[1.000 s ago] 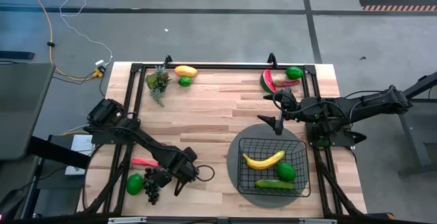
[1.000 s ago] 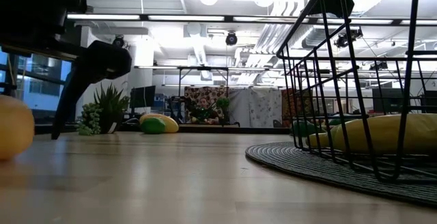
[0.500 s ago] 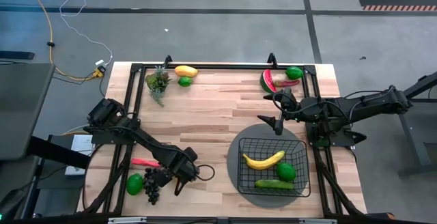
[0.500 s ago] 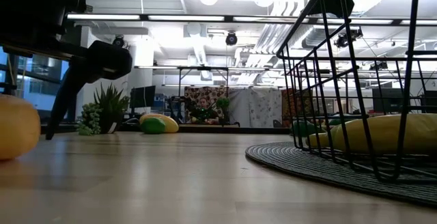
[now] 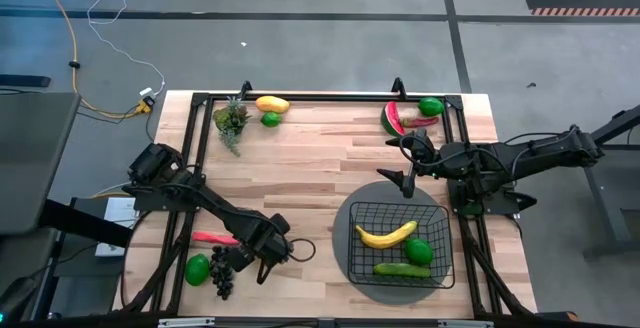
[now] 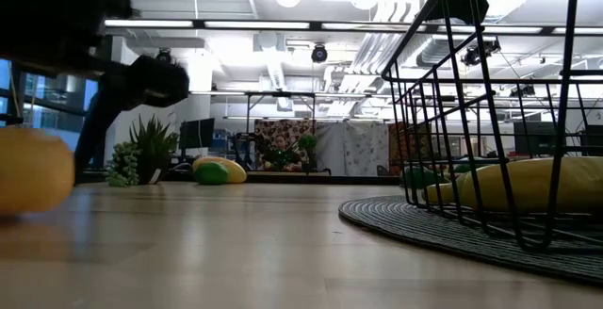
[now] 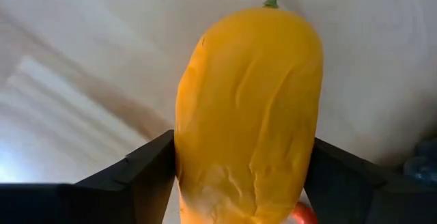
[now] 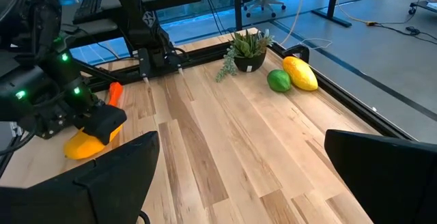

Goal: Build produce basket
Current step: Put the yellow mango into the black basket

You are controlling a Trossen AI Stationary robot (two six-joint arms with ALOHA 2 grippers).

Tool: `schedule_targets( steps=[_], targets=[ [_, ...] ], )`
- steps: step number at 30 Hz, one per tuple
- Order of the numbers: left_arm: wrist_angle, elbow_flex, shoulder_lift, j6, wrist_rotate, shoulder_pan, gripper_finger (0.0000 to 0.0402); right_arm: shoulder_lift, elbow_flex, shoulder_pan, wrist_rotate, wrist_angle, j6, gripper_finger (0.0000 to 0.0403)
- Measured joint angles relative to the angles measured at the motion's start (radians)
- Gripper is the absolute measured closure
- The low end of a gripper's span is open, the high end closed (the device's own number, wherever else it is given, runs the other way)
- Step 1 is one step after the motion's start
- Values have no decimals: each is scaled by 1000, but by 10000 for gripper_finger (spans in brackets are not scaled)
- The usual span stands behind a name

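A: Since a second ago the left tool (image 7: 242, 176) has narrowed around the mango (image 7: 247, 115) near the surface's front-left corner; its fingers (image 7: 147, 173) now flank the fruit closely on both sides, though I can't say they're clamped yet. Nothing else has shifted.

B: And the right tool (image 5: 407, 163)?

A: Wide open, empty, hanging just behind the basket (image 5: 442, 268), which sits on its mat by the front-right corner.

B: How far along?

A: I'd say under halfway. Banana (image 5: 386, 235), lime (image 5: 419, 251) and cucumber (image 5: 402, 269) are in. Left out: this mango, the chili (image 5: 210, 237), grapes (image 5: 226, 268) and a lime (image 5: 198, 268) front-left; another mango (image 5: 271, 103) and lime (image 5: 270, 119) at the back-left; a watermelon slice (image 5: 393, 120) and lime (image 5: 430, 106) back-right.

B: Any writing?

A: None I can read.
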Motion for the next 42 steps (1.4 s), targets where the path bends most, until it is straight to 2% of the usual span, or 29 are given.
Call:
schedule_targets(
  steps=[7, 11, 15, 21, 27, 29, 35, 38, 42],
  targets=[
    [-60, 0, -114, -24, 0, 78, 142, 0, 0, 0, 0, 0, 0, 4],
    [-91, 0, -262, -110, -16, 170, 142, 0, 0, 0, 0, 0, 0, 4],
    [-21, 0, -443, -250, -117, 283, 143, 0, 0, 0, 0, 0, 0, 4],
    [287, 1, -660, -393, -308, 430, 143, 0, 0, 0, 0, 0, 0, 4],
    [532, -8, -730, -394, -375, 495, 143, 0, 0, 0, -1, 10, 0, 4],
    [638, -65, -742, -411, -374, 497, 143, 0, 0, 0, -1, 16, 0, 4],
    [1097, -358, -747, -531, -359, 468, 143, 0, 0, 0, -1, 24, 0, 4],
    [1307, -461, -734, -576, -360, 451, 143, 0, 0, 0, -1, 24, 0, 4],
    [1416, -508, -731, -583, -371, 439, 143, 0, 0, 0, -2, 24, 0, 4]
  ],
)
